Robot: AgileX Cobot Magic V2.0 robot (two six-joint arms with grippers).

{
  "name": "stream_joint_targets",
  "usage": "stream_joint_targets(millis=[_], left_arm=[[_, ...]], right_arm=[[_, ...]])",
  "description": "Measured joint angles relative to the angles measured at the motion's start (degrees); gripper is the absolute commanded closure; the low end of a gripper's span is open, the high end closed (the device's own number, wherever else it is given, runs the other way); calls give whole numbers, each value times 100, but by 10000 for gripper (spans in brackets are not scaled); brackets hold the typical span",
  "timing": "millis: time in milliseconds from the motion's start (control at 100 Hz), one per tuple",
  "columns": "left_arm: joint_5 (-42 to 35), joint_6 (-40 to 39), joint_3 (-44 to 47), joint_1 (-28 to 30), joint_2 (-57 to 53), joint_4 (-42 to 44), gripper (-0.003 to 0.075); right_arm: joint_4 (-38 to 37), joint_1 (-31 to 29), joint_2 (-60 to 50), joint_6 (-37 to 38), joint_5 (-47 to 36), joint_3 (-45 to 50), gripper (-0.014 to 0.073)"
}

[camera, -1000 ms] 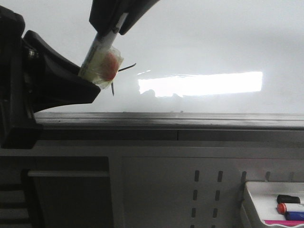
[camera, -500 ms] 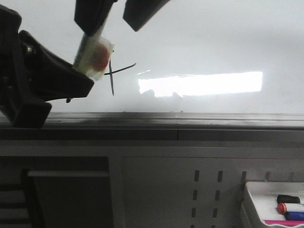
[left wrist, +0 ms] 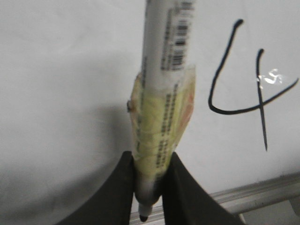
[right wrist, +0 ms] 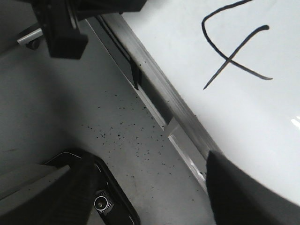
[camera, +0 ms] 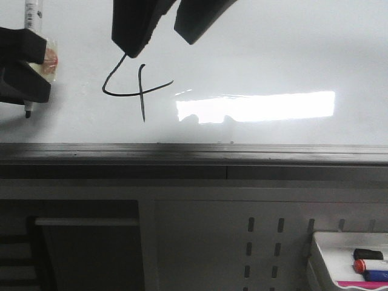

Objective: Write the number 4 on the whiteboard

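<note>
The whiteboard [camera: 273, 54] is a glossy white sheet filling the upper part of the front view, with a bright rectangular glare patch [camera: 254, 107] across its lower middle. A grey metal rail [camera: 242, 151] runs along its near edge. The number 4 [camera: 136, 88] stands on the board just left of the glare and above the rail, drawn in thin black line with an open top. Further left of the figure, the left gripper [left wrist: 150, 187] has its fingers closed tight around a white marker [left wrist: 164, 93], tip toward the rail and wrapped in yellowish tape. The right gripper [right wrist: 145, 187] hangs with its fingers spread wide and holding nothing. Below the rail lies a speckled grey table top [right wrist: 122, 126]. A small white tray [camera: 345, 260] of markers sits well below and right of the rail.
</note>
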Motion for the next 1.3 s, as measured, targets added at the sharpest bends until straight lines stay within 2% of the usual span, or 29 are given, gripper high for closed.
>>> stream_joint_targets(millis=[330,590,660,830,890,1090,1180,1250,1300], left_arm=[[953,0,-512,127,312,-166,741],[982,0,-717,127,677,-311,734],[970,0,-732,127,677,-345,680],[958,0,-732,178,677,-365,449],[948,0,-732,187,677,-370,423],[946,0,-746,187,642,-397,424],[956,0,-746,187,471,-385,426],[969,0,-746,187,219,-363,433],[978,0,-746,187,8,-296,465]], right_arm=[[0,0,0,0,35,0,158],[0,0,0,0,78,0,158],[0,0,0,0,91,0,158],[0,0,0,0,116,0,158],[0,0,0,0,129,0,158],[-4,0,-12,0,153,0,166],[-54,0,-81,0,142,11,277],[-144,0,-212,42,23,50,457],[-220,0,-353,54,-156,141,621]])
